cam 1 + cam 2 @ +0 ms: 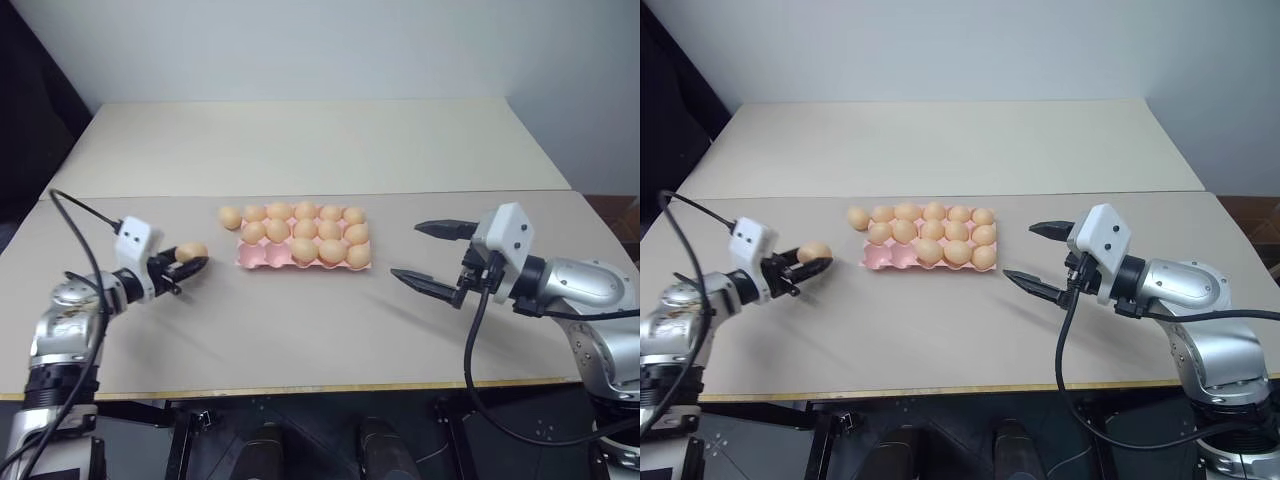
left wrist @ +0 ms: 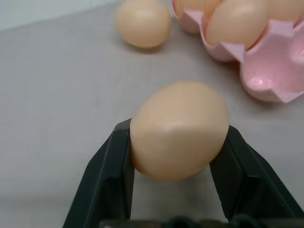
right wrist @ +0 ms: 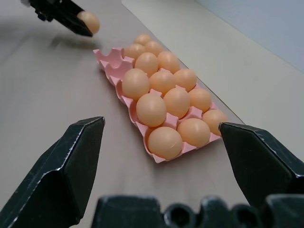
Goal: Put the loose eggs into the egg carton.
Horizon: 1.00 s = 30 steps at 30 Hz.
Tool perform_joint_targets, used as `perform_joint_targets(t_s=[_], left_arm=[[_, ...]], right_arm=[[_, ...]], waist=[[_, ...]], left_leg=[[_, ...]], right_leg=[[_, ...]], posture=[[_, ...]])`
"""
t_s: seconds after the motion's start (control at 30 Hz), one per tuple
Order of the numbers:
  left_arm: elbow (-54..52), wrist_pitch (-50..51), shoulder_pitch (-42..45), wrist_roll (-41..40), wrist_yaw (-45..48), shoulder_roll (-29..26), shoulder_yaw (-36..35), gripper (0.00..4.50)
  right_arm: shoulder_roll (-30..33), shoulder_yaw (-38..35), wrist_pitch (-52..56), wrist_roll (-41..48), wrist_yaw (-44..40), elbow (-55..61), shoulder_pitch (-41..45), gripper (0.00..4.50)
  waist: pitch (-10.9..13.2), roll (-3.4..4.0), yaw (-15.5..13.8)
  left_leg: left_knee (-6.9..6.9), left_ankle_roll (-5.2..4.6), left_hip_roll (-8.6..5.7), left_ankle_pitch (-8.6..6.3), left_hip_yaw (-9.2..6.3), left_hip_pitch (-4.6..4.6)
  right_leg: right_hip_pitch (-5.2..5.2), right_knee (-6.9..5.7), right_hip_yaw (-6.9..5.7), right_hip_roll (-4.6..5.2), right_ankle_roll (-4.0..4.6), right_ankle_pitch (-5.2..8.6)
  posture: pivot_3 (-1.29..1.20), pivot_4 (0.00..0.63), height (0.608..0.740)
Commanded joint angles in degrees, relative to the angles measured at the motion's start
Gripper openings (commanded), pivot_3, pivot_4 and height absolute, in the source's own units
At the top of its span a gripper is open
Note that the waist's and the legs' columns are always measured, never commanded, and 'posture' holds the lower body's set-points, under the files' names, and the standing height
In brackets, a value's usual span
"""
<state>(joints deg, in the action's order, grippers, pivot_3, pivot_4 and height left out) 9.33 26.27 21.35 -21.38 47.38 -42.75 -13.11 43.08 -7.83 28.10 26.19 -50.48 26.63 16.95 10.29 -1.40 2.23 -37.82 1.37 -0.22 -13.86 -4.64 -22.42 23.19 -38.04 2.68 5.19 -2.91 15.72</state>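
The egg carton [image 1: 303, 253], a flat pale pink moulded tray of round cups, lies on the beige table [image 1: 300, 330], most cups filled with smooth tan-orange eggs; two near-left cups are bare. One loose egg [image 1: 230, 217] rests on the table just beside the carton's far-left corner. Left of the carton, the left gripper [image 1: 190, 262] clamps a held egg [image 1: 191, 251]. Right of the carton, the right gripper [image 1: 432, 257] hovers, jaws spread wide, holding nothing.

Just two plain beige tables [image 1: 300, 150] pushed together, seam running across the middle. Pale grey-white wall [image 1: 300, 40] behind, dark area off to the far left [image 1: 30, 110].
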Motion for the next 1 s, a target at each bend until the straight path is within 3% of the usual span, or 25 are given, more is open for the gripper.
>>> perform_joint_targets(t_s=[0.03, 0.2, 0.43, 0.57, 0.83, 1.0], left_arm=[[-9.3, 1.2, 0.5, -6.0, 4.6, -0.4, -1.2, 2.08], [-12.4, 1.6, 3.3, -6.0, 6.1, 2.7, 5.0, 2.08], [-2.8, -2.9, 11.3, 0.6, 5.5, 9.0, 13.4, 2.08], [-1.4, -2.7, 12.5, 2.4, 6.8, 8.9, 15.4, 2.08], [-3.0, -3.2, 12.4, 1.9, 8.8, 7.4, 13.5, 4.47], [-5.0, -2.2, 12.9, -0.7, 7.9, 5.5, 8.2, 4.49]], right_arm=[[0.5, -2.0, -0.1, 1.7, 0.7, 2.6, 0.0, 4.5], [0.4, -1.4, -0.1, 1.2, 1.6, 3.1, -0.1, 4.5], [0.9, -2.2, 0.9, 1.5, 2.9, 5.0, -0.8, 4.5], [1.2, -3.2, 1.8, 2.0, 3.8, 6.5, -1.8, 4.5], [1.0, -3.6, 2.4, 2.6, 5.0, 6.9, -2.1, 4.5], [1.3, -3.5, 2.1, 2.7, 4.9, 5.9, -1.5, 4.5]], waist=[[0.0, 0.0, -0.2], [0.0, 0.0, -0.6], [0.0, -0.02, -0.7], [0.0, -0.02, -0.6], [0.0, -0.02, -0.7], [0.0, -0.02, -0.6]], left_leg=[[0.0, 0.0, 0.0, 0.0, 0.0, 0.01], [-0.01, 0.0, -0.03, 0.0, 0.01, 0.02], [-0.05, 0.0, -0.04, 0.0, 0.01, 0.0], [-0.05, -0.01, -0.02, 0.0, 0.01, -0.01], [-0.05, -0.01, -0.03, 0.0, 0.01, 0.01], [-0.05, -0.01, -0.02, 0.0, 0.01, -0.01]], right_leg=[[-0.03, 0.01, 0.0, 0.0, 0.0, 0.0], [-0.06, 0.03, -0.01, 0.01, 0.0, 0.0], [-0.05, 0.03, 0.0, -0.03, -0.01, 0.0], [-0.04, 0.03, 0.0, -0.04, -0.01, 0.0], [-0.06, 0.02, 0.0, -0.03, -0.01, 0.0], [-0.04, 0.02, 0.0, -0.03, -0.01, 0.0]], posture=[[0.0, 0.15, 0.74], [0.0, 0.15, 0.74], [0.0, 0.15, 0.74], [0.0, 0.15, 0.74], [0.0, 0.15, 0.74], [0.0, 0.15, 0.74]])
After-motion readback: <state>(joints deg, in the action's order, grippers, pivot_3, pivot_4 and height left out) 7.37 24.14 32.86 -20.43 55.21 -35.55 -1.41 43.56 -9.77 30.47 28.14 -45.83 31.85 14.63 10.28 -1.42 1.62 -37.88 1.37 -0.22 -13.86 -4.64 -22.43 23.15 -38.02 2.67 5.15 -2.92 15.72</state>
